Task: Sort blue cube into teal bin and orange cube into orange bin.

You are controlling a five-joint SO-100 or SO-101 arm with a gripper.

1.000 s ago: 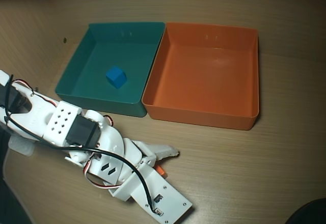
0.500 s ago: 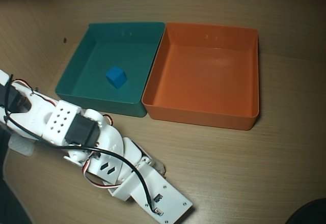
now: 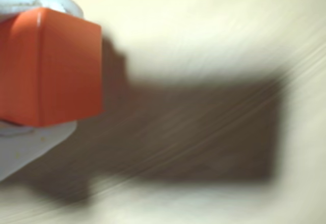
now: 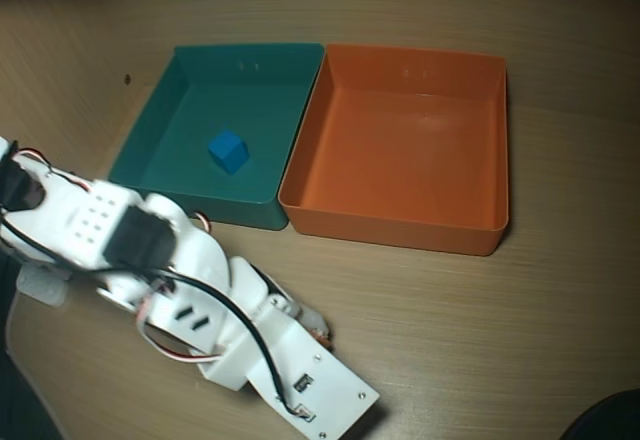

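In the wrist view the orange cube (image 3: 51, 66) fills the left side, clamped between two white fingers (image 3: 35, 142) of my gripper (image 3: 76, 66), which is shut on it above the blurred wooden table. In the overhead view the gripper (image 4: 315, 328) sits near the table's front, below the bins, and only a sliver of the orange cube (image 4: 322, 339) shows under it. The blue cube (image 4: 228, 151) lies inside the teal bin (image 4: 190, 200). The orange bin (image 4: 400, 228) stands directly to the teal bin's right, touching it, with nothing in it.
My white arm (image 4: 150, 250) stretches from the left edge across the lower left of the overhead view. A dark object (image 4: 610, 420) sits at the bottom right corner. A dark shadow lies on the wood under the gripper in the wrist view.
The gripper's open finger swung shut on the orange cube. Since then the arm's shoulder end has shifted left and blurred with motion, while the gripper has stayed nearly in place.
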